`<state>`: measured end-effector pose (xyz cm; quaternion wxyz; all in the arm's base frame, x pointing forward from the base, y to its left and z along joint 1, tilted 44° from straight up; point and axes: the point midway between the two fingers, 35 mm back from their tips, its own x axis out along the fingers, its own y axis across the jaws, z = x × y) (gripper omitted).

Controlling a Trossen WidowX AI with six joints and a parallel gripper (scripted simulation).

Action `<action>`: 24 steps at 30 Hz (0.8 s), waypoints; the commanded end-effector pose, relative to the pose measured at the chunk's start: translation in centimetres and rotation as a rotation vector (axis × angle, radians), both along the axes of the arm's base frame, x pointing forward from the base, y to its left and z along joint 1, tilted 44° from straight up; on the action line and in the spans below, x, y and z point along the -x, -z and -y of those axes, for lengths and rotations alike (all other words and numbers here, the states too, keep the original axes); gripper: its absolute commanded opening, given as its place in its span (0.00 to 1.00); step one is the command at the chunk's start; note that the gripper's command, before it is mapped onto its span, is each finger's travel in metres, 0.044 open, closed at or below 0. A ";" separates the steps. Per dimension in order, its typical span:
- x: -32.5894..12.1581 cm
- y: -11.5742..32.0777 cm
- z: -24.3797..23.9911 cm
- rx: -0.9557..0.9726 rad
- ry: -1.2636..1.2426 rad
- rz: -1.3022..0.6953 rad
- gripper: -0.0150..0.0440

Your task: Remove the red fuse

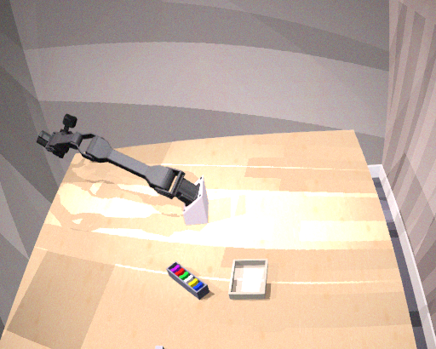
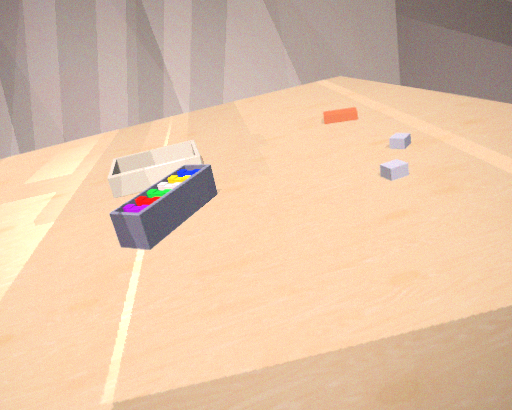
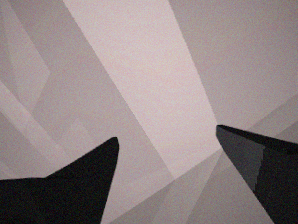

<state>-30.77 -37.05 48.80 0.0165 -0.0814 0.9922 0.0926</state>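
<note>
The red fuse (image 1: 180, 272) (image 2: 144, 201) sits in the dark fuse block (image 1: 204, 292) (image 2: 180, 212), between the purple fuse (image 1: 174, 268) (image 2: 134, 208) and the green fuse (image 1: 184, 277) (image 2: 158, 192). White, yellow and blue fuses follow in the same row. The pale grey tray (image 1: 248, 297) (image 2: 125, 186) stands beside the block, to its right in the top view, with nothing seen inside. My gripper (image 3: 166, 136) is open, with nothing between its fingers. It is at the arm's far end, at the upper left in the top view, well away from the block.
The arm (image 1: 130, 165) reaches left from its pale base mount (image 1: 197, 214) at the back of the table. In the exterior view, an orange block (image 2: 340, 115) and two small lilac blocks (image 2: 394, 170) (image 2: 399, 141) lie to the right, away from the fuse block and tray.
</note>
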 end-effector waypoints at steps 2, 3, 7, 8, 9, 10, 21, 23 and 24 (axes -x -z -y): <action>-0.4 0.1 0.3 -0.012 -0.011 0.000 0.84; -0.8 0.1 0.6 -0.027 -0.026 -0.001 0.80; -4.6 0.8 3.1 -0.143 -0.138 -0.011 0.62; -5.9 1.0 3.8 -0.179 -0.173 -0.016 0.58; -7.1 1.2 4.4 -0.215 -0.207 -0.023 0.53; -8.3 1.4 5.0 -0.250 -0.242 -0.030 0.49; -23.1 4.0 9.0 -0.630 -0.627 -0.191 0.38; -25.8 4.5 9.2 -0.696 -0.696 -0.236 0.38; -27.2 4.8 9.2 -0.729 -0.731 -0.260 0.38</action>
